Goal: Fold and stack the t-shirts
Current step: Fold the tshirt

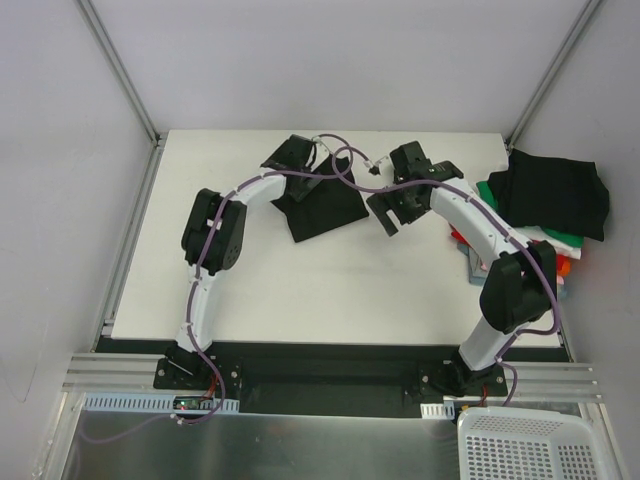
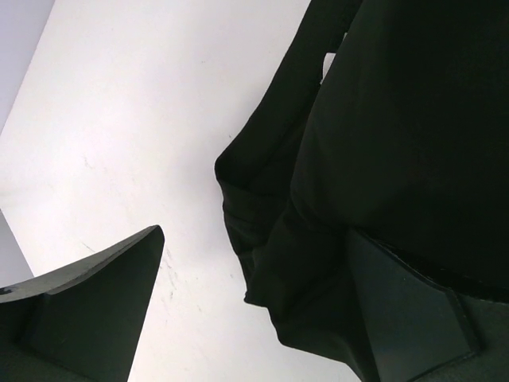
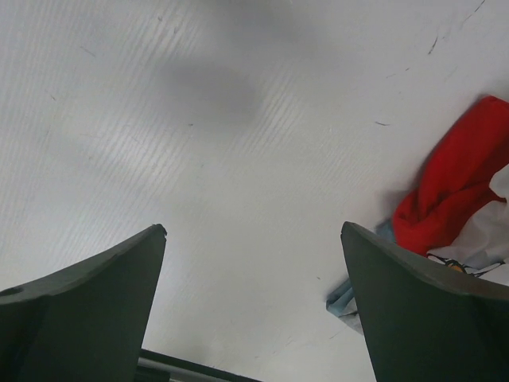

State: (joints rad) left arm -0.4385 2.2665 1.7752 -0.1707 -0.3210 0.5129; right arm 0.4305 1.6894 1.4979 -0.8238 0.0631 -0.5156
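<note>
Left fingers [image 2: 87, 310] are spread wide and empty, one at the edge of the folded black shirt [image 1: 325, 205]. My right fingers [image 3: 87, 310] gape empty just right of that shirt, over the white surface [image 1: 300, 290]. Farther right sits the stack of shirts [image 1: 550, 195], black on top.

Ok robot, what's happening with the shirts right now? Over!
Both open: left fingers at black tee, no grip; right fingers over table. Stack at right edge. Nothing blocking the tee.
</note>
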